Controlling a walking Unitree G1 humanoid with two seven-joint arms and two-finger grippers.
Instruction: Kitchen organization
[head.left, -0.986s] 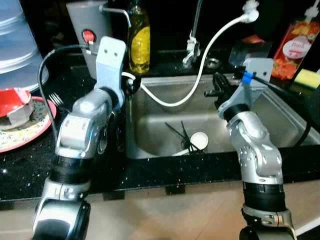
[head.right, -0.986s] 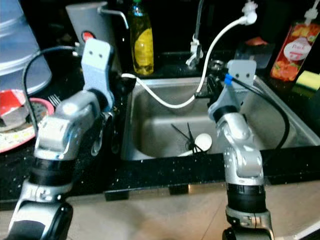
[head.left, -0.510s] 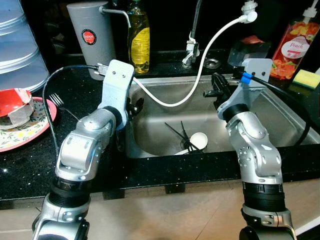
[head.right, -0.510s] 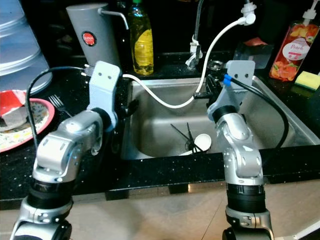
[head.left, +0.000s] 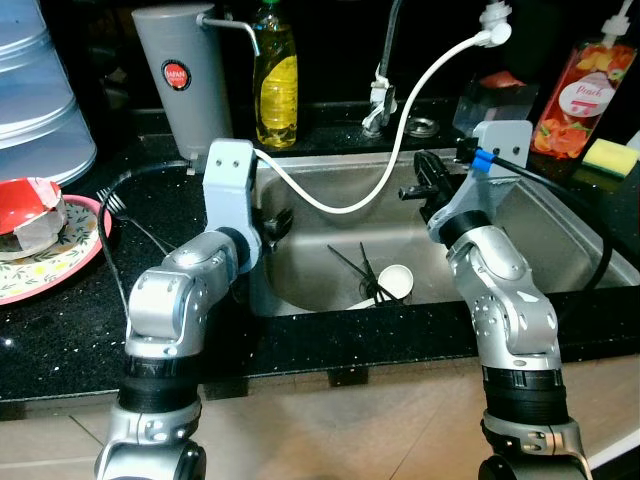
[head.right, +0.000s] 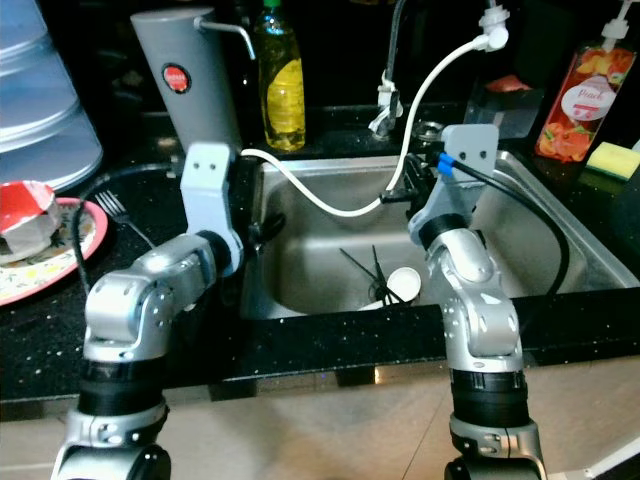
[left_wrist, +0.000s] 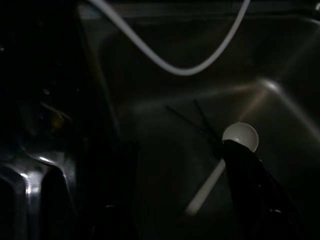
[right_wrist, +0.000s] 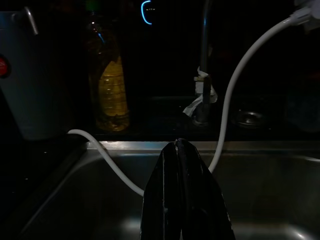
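A white ladle-like spoon and thin black chopsticks lie on the bottom of the steel sink. My left gripper hangs over the sink's left rim, pointing down into the basin. In the left wrist view the spoon lies just past one black finger, and the gripper is open and holds nothing. My right gripper hovers above the right half of the basin. Its fingers are pressed together, shut and empty, and aimed at the back wall.
A white hose loops from the tap across the sink. A yellow soap bottle and a grey jug stand behind. A plate and a fork lie on the left counter. A peach bottle and a sponge are at the right.
My left arm has shifted slightly down and toward the basin, keeping its gripper at the left rim. The right arm has barely moved.
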